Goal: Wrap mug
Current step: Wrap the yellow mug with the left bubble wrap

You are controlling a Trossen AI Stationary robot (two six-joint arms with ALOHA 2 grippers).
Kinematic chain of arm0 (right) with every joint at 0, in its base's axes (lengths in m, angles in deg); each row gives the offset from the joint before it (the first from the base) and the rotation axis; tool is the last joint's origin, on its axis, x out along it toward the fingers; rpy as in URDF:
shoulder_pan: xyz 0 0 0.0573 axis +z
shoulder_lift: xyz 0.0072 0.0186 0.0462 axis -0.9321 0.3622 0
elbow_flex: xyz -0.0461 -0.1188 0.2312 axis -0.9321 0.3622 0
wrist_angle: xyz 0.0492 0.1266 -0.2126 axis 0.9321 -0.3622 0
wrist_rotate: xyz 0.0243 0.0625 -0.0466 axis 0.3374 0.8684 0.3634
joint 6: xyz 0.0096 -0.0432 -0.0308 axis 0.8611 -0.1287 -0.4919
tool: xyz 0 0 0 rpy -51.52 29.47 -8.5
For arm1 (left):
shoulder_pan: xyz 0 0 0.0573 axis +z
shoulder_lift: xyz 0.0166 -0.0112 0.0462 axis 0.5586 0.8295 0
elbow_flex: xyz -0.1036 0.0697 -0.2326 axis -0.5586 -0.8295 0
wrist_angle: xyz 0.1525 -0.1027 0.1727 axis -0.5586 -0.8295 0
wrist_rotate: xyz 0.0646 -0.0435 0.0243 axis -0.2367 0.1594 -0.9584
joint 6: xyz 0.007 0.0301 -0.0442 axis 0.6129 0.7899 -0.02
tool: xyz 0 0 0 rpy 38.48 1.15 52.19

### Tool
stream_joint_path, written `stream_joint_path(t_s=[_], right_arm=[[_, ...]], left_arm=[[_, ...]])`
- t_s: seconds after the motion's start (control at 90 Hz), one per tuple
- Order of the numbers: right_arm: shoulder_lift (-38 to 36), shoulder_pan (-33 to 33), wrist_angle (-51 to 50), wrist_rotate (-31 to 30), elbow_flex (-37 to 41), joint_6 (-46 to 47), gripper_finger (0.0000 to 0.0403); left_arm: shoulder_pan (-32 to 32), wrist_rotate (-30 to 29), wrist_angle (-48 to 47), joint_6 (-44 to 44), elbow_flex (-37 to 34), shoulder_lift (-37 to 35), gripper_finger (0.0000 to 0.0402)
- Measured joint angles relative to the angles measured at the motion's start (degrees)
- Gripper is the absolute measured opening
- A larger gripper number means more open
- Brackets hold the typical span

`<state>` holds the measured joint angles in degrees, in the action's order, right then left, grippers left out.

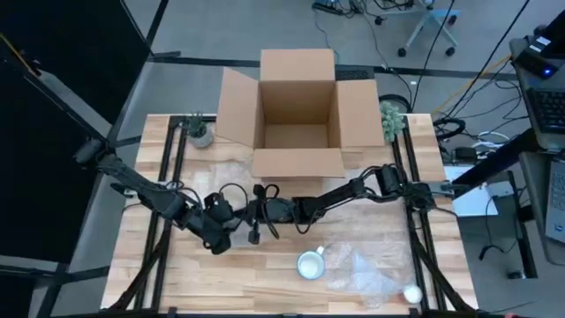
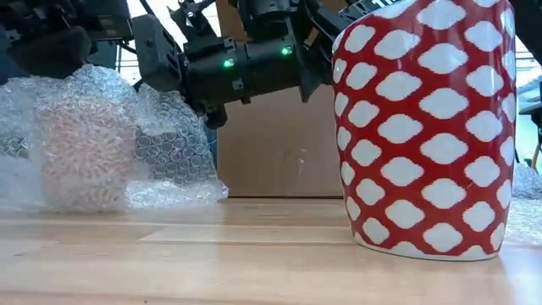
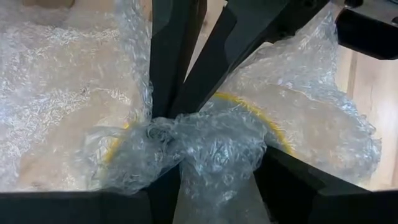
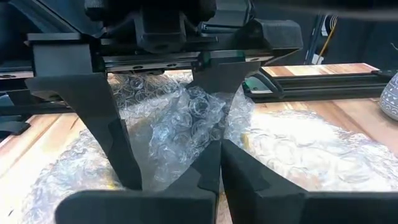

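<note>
Two dark robot arms meet over the middle of a slatted wooden worktop [image 1: 265,283], where the left gripper [image 1: 221,231] and the right gripper [image 1: 267,212] work a bundle of bubble wrap [image 3: 205,149] between them. The left wrist view shows the left jaws apart, crumpled film between them, with a yellow rim [image 3: 249,111] faintly visible through the plastic. The right wrist view shows the right jaws narrow, pinching a crumpled fold of the same film.

The step in hand appears to be gathering the wrap shut around its contents. The next move would likely call for keeping tension on the film while one arm tucks the loose end under.

A second mug [image 1: 311,264], white inside and red-and-white patterned outside, stands unwrapped near the front of the worktop, just beside a loose sheet of bubble wrap [image 1: 366,276].

An open cardboard box [image 1: 297,115] waits at the back, flanked by two small potted plants [image 1: 199,131]. Beyond lie grey flooring, cables and an office chair base [image 1: 430,26].
</note>
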<state>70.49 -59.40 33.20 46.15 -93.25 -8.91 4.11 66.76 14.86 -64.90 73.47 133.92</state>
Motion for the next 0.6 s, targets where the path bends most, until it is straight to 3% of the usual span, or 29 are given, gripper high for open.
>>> stream_joint_path(t_s=[0.6], right_arm=[[0.03,-0.04,-0.05,0.03,0.07,0.01,0.0000]], left_arm=[[-0.02,0.28,-2.54,0.41,2.83,-1.38,0.0180]])
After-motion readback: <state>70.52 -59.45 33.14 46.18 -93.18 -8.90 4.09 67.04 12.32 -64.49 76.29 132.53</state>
